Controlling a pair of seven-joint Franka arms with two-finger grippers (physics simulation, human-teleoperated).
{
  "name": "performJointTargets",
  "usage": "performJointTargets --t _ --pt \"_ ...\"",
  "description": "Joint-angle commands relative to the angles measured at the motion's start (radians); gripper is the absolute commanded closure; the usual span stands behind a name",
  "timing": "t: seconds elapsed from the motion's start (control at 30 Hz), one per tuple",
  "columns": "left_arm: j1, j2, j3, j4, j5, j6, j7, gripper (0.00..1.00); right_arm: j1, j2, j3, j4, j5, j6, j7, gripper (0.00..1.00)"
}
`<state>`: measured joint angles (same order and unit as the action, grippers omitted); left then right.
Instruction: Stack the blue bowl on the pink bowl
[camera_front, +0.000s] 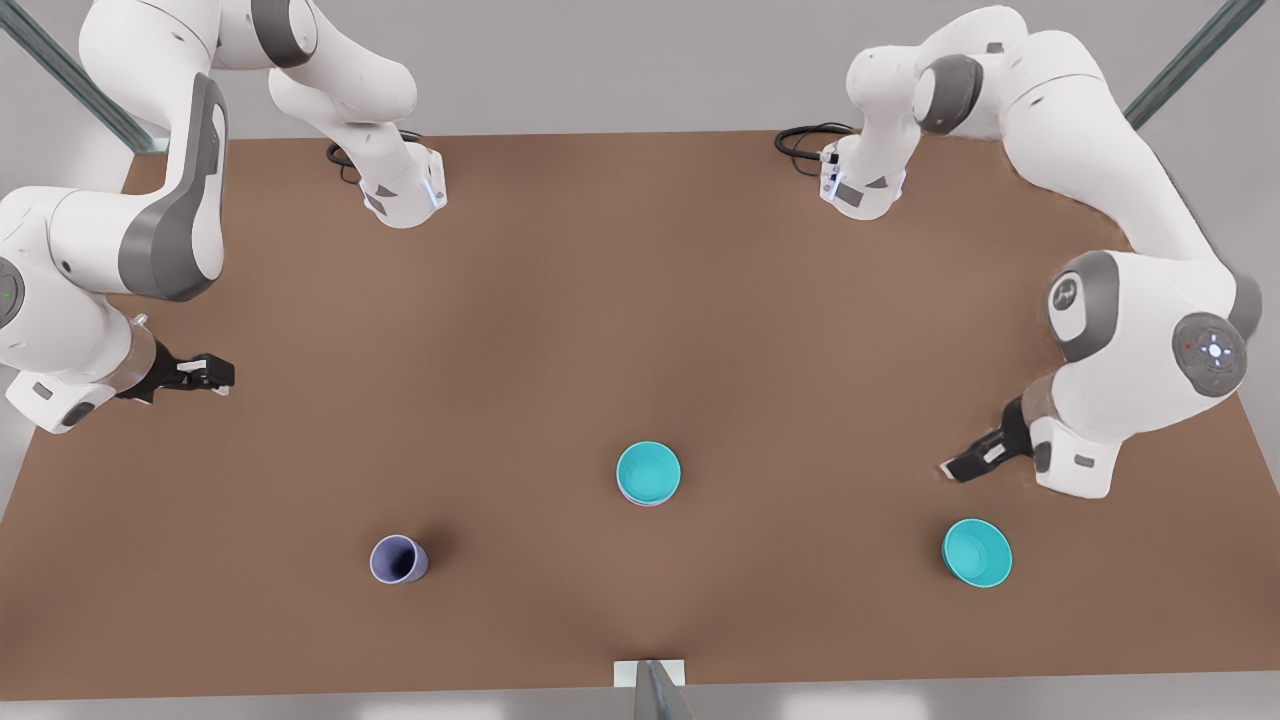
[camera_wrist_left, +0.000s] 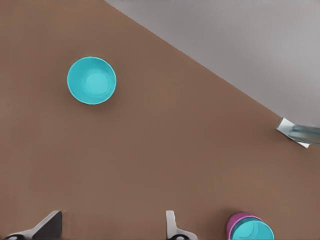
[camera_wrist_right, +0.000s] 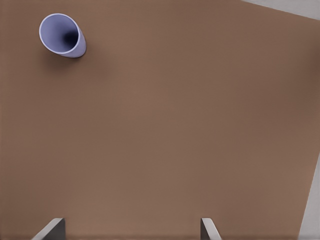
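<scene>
One blue bowl (camera_front: 648, 470) sits nested inside the pink bowl (camera_front: 646, 503) near the table's front middle; only a thin pink rim peeks out below it. In the left wrist view the pink bowl (camera_wrist_left: 234, 223) holds that blue bowl (camera_wrist_left: 253, 233). A second, identical teal bowl (camera_front: 977, 552) (camera_wrist_left: 92, 80) stands alone at the front view's right. My left gripper (camera_front: 950, 468) (camera_wrist_left: 112, 231) hovers open just behind this lone bowl, holding nothing. My right gripper (camera_front: 222, 377) (camera_wrist_right: 131, 231) waits open over the table at the front view's left, far from both bowls.
A greyish-lavender cup (camera_front: 399, 559) (camera_wrist_right: 62, 35) stands at the front left of the brown table (camera_front: 640, 300). A metal post (camera_front: 655, 690) (camera_wrist_left: 300, 134) rises at the table's front edge. Both arm bases (camera_front: 405, 190) are bolted along the back edge.
</scene>
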<state>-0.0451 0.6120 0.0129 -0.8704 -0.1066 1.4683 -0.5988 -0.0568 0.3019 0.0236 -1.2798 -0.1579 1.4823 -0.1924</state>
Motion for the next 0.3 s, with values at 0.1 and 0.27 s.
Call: performJointTargets --t 0.1,0.27 --pt "-0.039 -0.357 0.019 -0.432 0.123 -0.120 0.542 0.00 -0.002 -0.001 -0.001 0.000 0.001 -0.001 -0.007 0.00" --pt "-0.039 -0.357 0.018 -0.401 0.099 -0.180 0.542 0.00 -0.001 -0.001 -0.001 0.000 0.001 -0.001 -0.007 0.00"
